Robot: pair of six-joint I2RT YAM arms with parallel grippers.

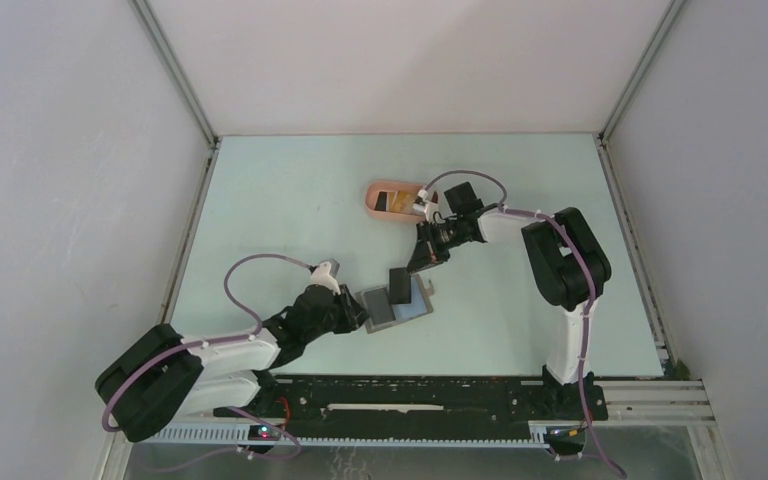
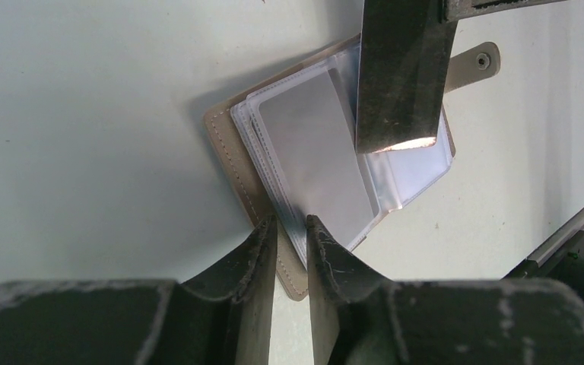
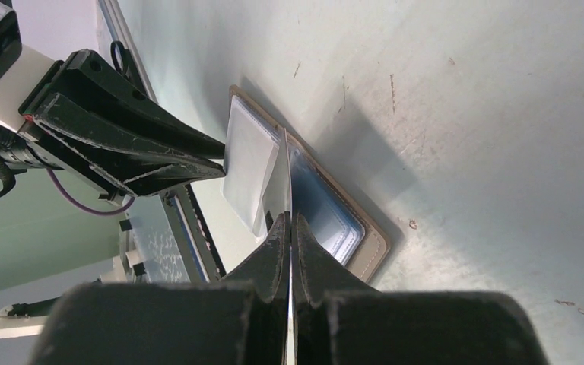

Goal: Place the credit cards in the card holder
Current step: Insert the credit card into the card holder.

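Observation:
The card holder (image 1: pixel 412 306) lies open on the table, a beige-grey wallet with clear plastic sleeves (image 2: pixel 315 156). My left gripper (image 1: pixel 358 308) is shut on its near-left edge, and the cover and sleeves sit between the jaws (image 2: pixel 293 224). My right gripper (image 1: pixel 417 266) is shut on a black credit card (image 1: pixel 400 285) and holds it on edge, its lower end over the sleeves. That card shows dark in the left wrist view (image 2: pixel 399 76) and edge-on in the right wrist view (image 3: pixel 284 179), pinched at my right gripper (image 3: pixel 290 220) above the wallet (image 3: pixel 376 243).
A salmon-pink oval tray (image 1: pixel 375 190) stands behind the right gripper and holds more cards (image 1: pixel 394 201), black and orange. The left gripper's fingers (image 3: pixel 198 156) lie close to the held card. White walls and metal rails bound the table.

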